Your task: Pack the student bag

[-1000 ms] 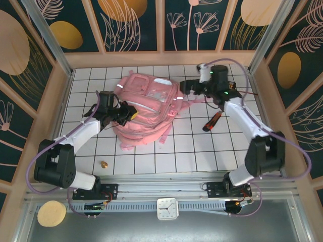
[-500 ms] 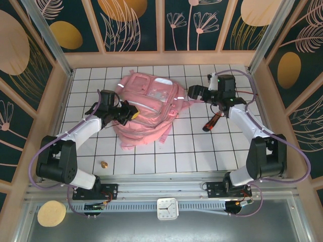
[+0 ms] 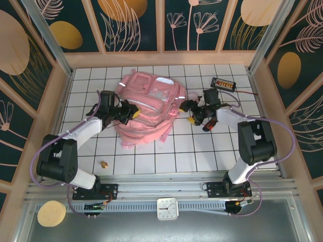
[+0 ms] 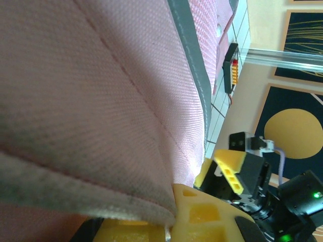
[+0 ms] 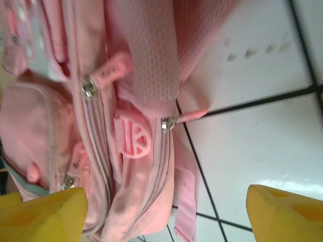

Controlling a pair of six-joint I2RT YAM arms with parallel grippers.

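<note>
Pinched bag [image 3: 149, 103] fabric in left claw [image 3: 131, 114]. Hung right claw [image 3: 187, 113] spread, bag's zipper pulls [image 5: 115, 70] just ahead of fingers [image 5: 45, 212]. Risked closing on loose strap [image 5: 184, 201] instead of a pull, or tugging fabric out of left pinch.

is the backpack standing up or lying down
Lying down: the student bag rests flat on the tiled table, its front side facing up toward the overhead camera.

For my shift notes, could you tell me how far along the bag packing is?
Done: nothing visibly packed; the bag looks zipped. In hand: left fingers pinch its fabric, right fingers hang open beside it. Left: unzip, load the red tool and black gadget.
</note>
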